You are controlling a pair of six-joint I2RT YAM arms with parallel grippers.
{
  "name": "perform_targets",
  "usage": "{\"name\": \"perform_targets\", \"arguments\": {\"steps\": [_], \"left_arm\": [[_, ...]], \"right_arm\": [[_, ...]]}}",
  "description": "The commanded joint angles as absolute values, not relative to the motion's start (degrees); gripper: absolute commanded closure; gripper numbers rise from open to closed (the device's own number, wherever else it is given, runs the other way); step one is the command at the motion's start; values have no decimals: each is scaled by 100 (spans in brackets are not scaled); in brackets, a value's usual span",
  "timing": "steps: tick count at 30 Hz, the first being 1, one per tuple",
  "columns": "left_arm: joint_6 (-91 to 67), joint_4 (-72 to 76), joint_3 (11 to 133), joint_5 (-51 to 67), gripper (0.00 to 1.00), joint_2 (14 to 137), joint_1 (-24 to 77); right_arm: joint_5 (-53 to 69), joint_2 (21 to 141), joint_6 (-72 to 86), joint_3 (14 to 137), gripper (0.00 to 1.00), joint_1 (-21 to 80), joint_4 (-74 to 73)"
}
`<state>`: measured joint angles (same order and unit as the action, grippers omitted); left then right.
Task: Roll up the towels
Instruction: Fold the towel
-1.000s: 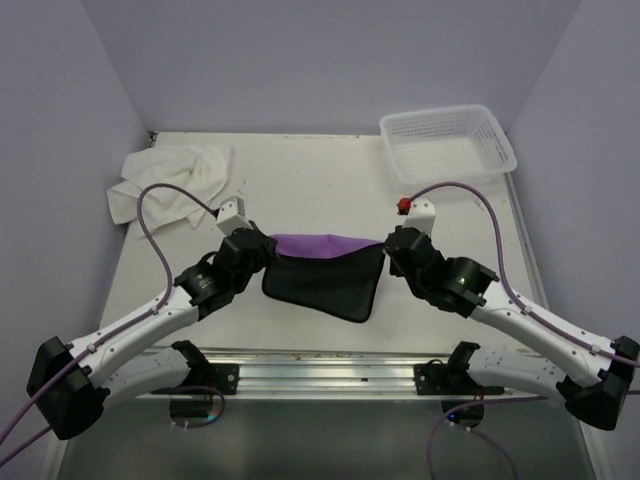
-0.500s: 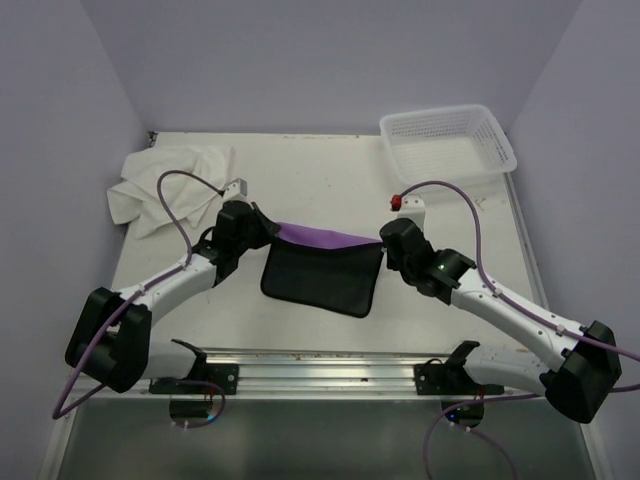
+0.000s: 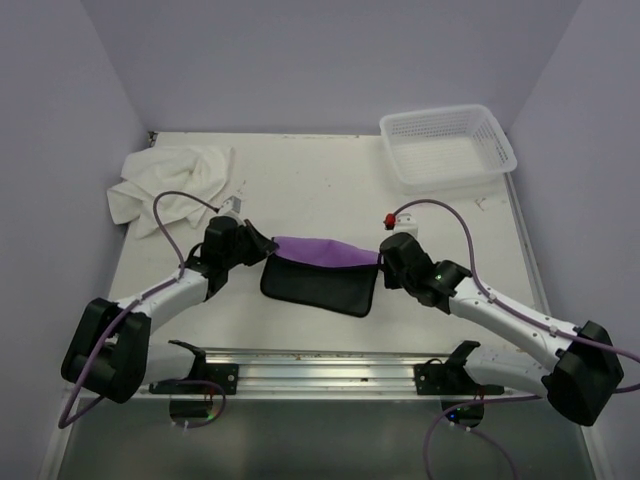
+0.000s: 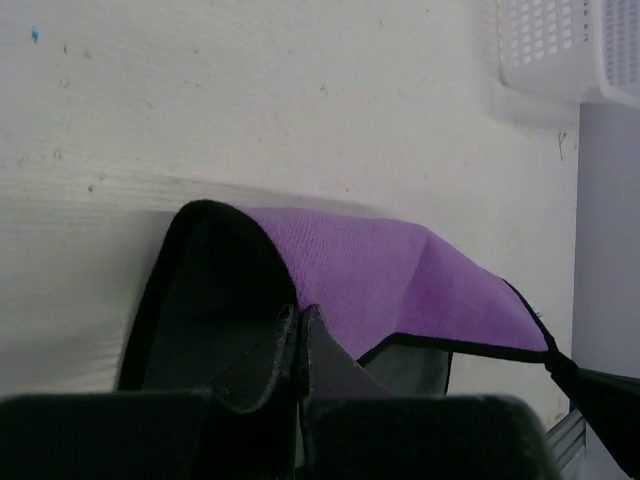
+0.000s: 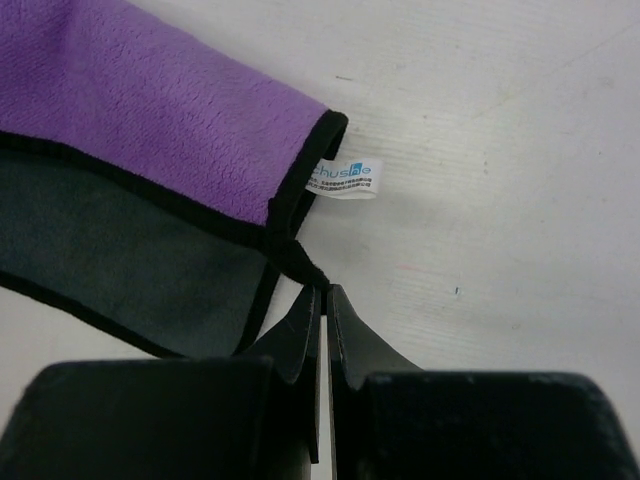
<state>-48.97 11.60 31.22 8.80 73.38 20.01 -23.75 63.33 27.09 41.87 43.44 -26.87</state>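
Purple towel [image 3: 322, 251] stretched between both fingers [image 5: 298, 338].

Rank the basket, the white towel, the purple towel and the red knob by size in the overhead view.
1. basket, slightly the largest.
2. white towel and purple towel: too alike to rank, one crumpled, one folded.
3. red knob, by far the smallest.

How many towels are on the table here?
2. The purple towel is at the centre, held between the left gripper and the right gripper. The white towel sits crumpled at the far left. None appears hidden.
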Motion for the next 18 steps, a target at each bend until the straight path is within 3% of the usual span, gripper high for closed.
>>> {"name": "perform_targets", "arguments": {"steps": [1,9,18], "left_arm": [[-5071,1345,2796,1046,100,7023,1916],[-5001,1029,2514,800,98,6522,1855],[-4922,949,2338,835,100,6487,1714]], "right_arm": [[-2075,6030,2874,4043,100,4351,-2610],[-1231,5898,2874,3876,100,4351,-2733],[-1072,5546,2900,3569,100,4395,-3085]]}}
